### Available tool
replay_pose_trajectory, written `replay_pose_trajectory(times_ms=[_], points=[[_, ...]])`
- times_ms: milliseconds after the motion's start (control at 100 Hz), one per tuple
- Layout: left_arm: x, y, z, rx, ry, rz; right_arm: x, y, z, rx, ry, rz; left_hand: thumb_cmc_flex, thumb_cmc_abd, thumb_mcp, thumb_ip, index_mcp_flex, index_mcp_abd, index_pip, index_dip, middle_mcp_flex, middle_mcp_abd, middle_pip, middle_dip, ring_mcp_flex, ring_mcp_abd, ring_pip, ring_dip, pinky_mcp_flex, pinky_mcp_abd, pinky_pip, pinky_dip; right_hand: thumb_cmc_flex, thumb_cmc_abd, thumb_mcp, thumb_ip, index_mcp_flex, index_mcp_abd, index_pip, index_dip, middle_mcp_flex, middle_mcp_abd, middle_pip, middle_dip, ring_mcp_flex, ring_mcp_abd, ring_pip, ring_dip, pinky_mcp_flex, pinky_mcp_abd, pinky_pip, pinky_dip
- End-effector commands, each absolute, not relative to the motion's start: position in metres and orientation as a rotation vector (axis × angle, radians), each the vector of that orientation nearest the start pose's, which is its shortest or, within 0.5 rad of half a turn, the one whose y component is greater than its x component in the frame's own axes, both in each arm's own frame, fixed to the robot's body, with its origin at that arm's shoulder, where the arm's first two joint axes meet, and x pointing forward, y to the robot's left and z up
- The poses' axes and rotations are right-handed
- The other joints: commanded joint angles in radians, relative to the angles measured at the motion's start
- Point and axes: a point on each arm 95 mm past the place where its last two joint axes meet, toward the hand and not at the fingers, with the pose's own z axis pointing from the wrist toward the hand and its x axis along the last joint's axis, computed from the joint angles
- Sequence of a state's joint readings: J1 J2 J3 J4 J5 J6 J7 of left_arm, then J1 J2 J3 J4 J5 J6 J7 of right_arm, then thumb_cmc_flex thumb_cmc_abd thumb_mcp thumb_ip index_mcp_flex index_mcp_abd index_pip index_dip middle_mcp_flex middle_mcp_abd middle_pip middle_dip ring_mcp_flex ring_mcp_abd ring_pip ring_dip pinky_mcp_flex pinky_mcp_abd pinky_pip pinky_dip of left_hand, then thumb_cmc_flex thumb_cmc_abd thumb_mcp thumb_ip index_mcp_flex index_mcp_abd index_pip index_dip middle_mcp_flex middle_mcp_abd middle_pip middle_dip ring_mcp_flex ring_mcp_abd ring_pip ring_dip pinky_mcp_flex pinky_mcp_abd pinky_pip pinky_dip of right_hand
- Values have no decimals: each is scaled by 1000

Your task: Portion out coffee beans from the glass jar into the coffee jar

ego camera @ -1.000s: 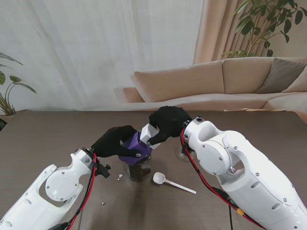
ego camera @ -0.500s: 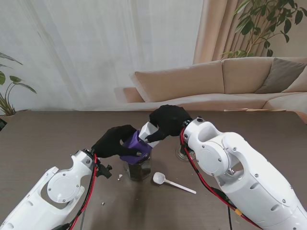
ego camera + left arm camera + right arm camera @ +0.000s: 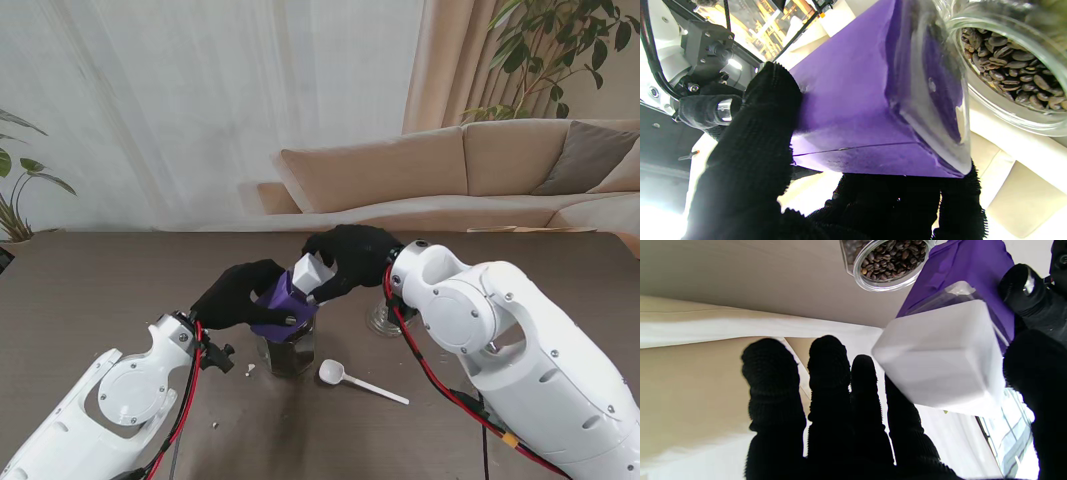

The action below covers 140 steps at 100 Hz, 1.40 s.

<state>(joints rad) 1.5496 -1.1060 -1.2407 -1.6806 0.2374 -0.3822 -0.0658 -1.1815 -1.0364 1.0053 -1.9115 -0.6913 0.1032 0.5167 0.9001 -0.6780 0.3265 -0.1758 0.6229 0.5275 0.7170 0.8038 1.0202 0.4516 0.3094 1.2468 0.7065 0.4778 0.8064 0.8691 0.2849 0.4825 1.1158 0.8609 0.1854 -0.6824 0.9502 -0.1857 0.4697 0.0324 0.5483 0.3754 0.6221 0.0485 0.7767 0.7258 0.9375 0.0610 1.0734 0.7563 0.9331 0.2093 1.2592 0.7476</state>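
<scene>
The right hand [image 3: 345, 262] has stayed in place, its fingers [image 3: 826, 373] around the white lid [image 3: 312, 270]. The left hand [image 3: 238, 293] grips the purple coffee jar [image 3: 280, 306], tilted over the open glass jar [image 3: 290, 355] of beans.

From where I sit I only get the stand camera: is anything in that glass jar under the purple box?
Observer: Yes. The right wrist camera looks into the glass jar: its mouth is open and coffee beans fill it close to the rim.
Operator: Is the right hand's whole fist around that white end?
Observer: No. The white cap sits between the thumb and nearest finger of the right hand; the other fingers stretch straight, off it.
Operator: And the left hand?
Observer: Its wrist camera shows the left hand with the thumb on one flat face of the purple coffee jar, fingers under another.
</scene>
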Motion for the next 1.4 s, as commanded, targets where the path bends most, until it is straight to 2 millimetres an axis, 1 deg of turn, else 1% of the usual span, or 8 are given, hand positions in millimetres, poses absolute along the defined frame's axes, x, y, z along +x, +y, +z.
replay_pose_trajectory(times_ms=[0,290,440,600,800,940,1140,1390], points=[[393,-33,-259,-1479,1224,-2415,422,101,-146,1090,1847,1654,178,139,386,58,91,-42,376,79,76,-81,68,24,29,29,-4,16,-22,-67,44,28,-11,0,-25,22,-47,20,2,-28,-48,-3,-8,-12,-27,10,-9,4,-514,19,-17,27],[394,-33,-259,-1474,1228,-2418,426,95,-148,1127,1867,1638,176,138,387,58,91,-43,376,79,76,-80,68,24,30,31,-4,16,-22,-68,45,28,-8,-10,-9,20,-7,51,41,-33,-41,16,0,-15,-26,15,-8,4,-516,20,-22,30],[395,-32,-259,-1473,1232,-2418,426,95,-148,1134,1901,1616,176,139,388,58,93,-43,377,78,76,-80,68,23,30,30,-4,16,-23,-67,45,28,-5,-3,-11,18,58,47,70,-28,-32,27,1,-15,-26,12,-9,3,-515,20,-23,31],[395,-32,-259,-1469,1236,-2417,426,97,-152,1121,1896,1629,174,138,388,57,92,-44,378,79,77,-81,68,23,31,29,-4,16,-23,-68,45,28,37,-20,21,23,186,9,126,-2,25,31,9,-14,11,3,-3,1,-495,20,-18,31],[395,-32,-259,-1469,1233,-2419,425,101,-155,1092,1845,1677,176,138,389,57,91,-45,378,79,76,-81,68,23,30,29,-4,16,-23,-68,45,29,111,-101,157,8,322,-75,218,98,120,19,25,-3,87,-17,18,-4,-445,22,10,18],[395,-32,-259,-1469,1231,-2419,423,103,-157,1078,1813,1708,176,138,390,57,91,-44,377,78,76,-80,68,23,30,30,-4,16,-22,-69,46,29,159,-188,218,-5,345,-113,240,144,159,7,30,3,114,-21,28,-4,-428,27,23,10],[394,-31,-259,-1466,1222,-2424,423,106,-159,1047,1766,1740,177,139,389,57,91,-43,377,78,76,-80,68,23,30,30,-4,16,-22,-67,46,28,245,-365,308,-11,337,-147,279,209,212,-31,47,18,158,-42,41,-3,-396,16,40,-3],[395,-31,-259,-1465,1225,-2423,421,109,-162,1050,1751,1765,176,139,387,56,91,-42,376,78,76,-80,68,23,29,31,-4,16,-23,-67,45,29,191,-369,307,-23,342,-135,308,238,245,-37,58,26,172,-38,47,-1,-390,18,50,-5]])
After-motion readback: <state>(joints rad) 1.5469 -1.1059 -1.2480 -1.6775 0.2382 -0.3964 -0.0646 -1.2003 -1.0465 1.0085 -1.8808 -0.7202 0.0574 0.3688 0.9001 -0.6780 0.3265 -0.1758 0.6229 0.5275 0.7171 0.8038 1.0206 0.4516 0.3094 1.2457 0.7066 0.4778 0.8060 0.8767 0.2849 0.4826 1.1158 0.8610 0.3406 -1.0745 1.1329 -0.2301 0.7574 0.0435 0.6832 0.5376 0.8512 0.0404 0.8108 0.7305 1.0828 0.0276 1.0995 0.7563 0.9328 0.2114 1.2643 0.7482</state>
